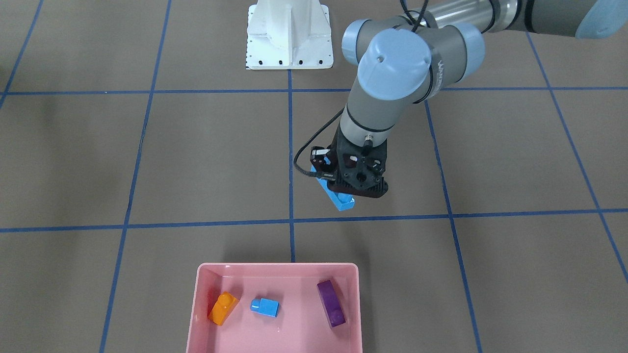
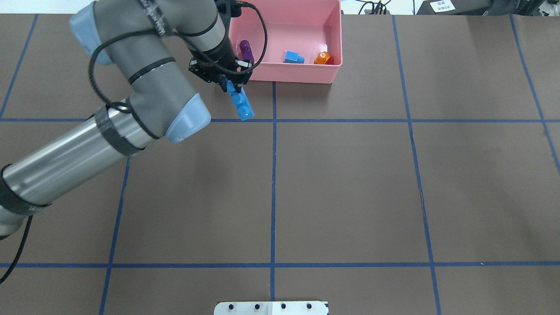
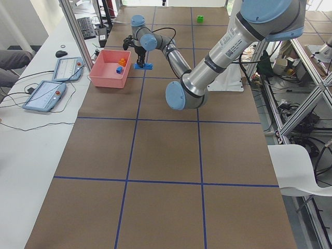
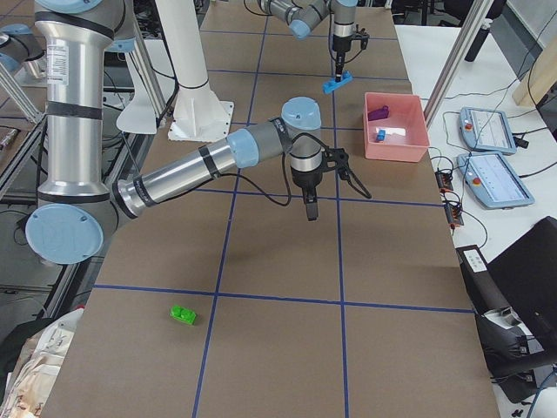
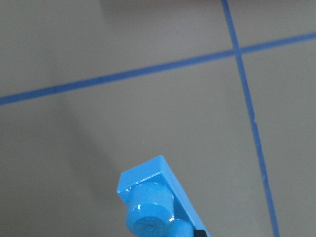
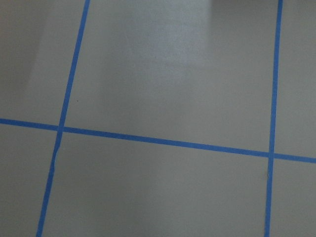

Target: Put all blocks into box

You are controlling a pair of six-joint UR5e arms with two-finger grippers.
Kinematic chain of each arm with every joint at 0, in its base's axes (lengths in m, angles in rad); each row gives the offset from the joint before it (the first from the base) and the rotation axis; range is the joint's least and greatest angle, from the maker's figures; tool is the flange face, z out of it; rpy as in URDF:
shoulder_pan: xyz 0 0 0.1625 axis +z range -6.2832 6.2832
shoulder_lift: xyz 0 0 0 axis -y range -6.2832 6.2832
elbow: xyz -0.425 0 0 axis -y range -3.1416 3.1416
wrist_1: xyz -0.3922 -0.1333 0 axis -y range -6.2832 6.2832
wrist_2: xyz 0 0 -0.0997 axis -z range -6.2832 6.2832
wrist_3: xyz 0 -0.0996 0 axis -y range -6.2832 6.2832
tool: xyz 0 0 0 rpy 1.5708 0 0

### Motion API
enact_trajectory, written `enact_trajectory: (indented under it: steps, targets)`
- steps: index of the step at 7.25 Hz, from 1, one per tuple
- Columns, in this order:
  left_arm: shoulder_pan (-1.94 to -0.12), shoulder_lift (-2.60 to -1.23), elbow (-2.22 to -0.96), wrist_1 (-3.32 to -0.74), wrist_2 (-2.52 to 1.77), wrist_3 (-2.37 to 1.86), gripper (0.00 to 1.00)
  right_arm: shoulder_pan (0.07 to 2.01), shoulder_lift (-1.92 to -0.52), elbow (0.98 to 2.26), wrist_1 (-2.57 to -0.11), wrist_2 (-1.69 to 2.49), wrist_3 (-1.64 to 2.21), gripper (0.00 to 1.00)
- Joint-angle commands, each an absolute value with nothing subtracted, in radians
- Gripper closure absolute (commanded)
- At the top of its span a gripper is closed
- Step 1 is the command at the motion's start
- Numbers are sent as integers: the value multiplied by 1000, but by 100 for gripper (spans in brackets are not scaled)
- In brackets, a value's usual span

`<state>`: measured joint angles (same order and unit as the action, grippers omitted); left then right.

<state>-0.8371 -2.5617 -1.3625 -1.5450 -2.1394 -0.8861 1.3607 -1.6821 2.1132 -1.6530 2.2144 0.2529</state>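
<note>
By one end, long blue 4-stud brick (image 2: 241, 105) is clamped in left pincer (image 2: 230, 86), upper centre, near pink tray (image 2: 302, 75), prob. for drop-in; right pincer (image 4: 311, 209) is empty, open or shut can't be told.

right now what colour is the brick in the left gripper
Blue; the long brick shows best in the overhead view.

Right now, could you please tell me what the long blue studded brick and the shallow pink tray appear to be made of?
The long blue studded brick: likely hard moulded plastic, glossy; light glints on its studs. The shallow pink tray: probably plastic, smooth, semi-gloss; rounded corners, reflections on its floor.
</note>
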Motion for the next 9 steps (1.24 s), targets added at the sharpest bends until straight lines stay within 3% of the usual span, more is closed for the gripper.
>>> enact_trajectory:
  steps: [1,2,4,5,6,9]
  targets:
    - [-896,-2742,-1070,-1613,-2148,-888,100,1399,-1845,2138,-1542,2227,199,0]
    - [-905,-2807,-922,-1685,-2143,-897,100,1404,-1900,2137,-1469,2243,199,0]
    - [-910,-2902,-742,-1822,-2053,-1015,100,1413,-1939,2138,-1428,2267,198,0]
    - [-905,-2943,-651,-1888,-2025,-1031,33,1414,-1953,2137,-1402,2267,198,0]
    - [-904,-2948,-641,-1902,-2023,-1031,1,1416,-1957,2138,-1402,2269,198,0]
    - [-872,-2959,-669,-1896,-2037,-1025,1,1422,-1960,2140,-1397,2267,198,0]
